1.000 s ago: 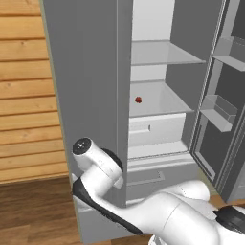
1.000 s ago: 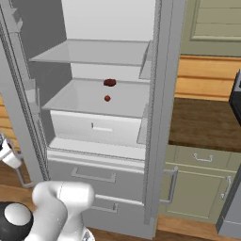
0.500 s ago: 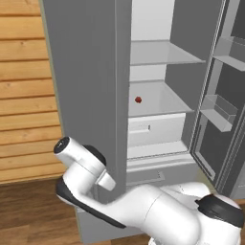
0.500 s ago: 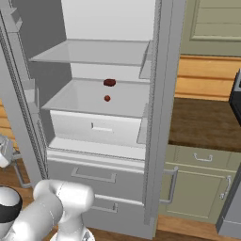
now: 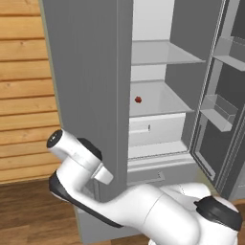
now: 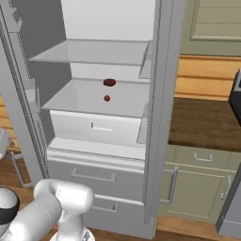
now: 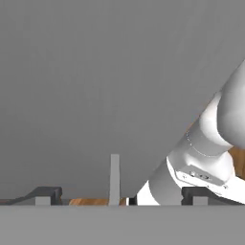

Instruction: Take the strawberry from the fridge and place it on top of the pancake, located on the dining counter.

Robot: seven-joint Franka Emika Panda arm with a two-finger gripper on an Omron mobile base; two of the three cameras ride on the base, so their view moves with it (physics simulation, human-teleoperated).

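Grey fridge [image 7: 95,86] door faces the wide, empty jaws.

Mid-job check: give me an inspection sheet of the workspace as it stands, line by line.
Surface: fridge right door open, shelves lit and reachable.
Job's things: strawberry on the middle shelf, untouched; pancake and dining counter nothing seen.
Clutter: a dark red item at the back of the same shelf.
Grippers: gripper open, holding nothing, close to a flat grey panel.
Cables: nothing seen.
Surroundings: wood-plank wall, olive cabinets with a wood top beside the fridge.
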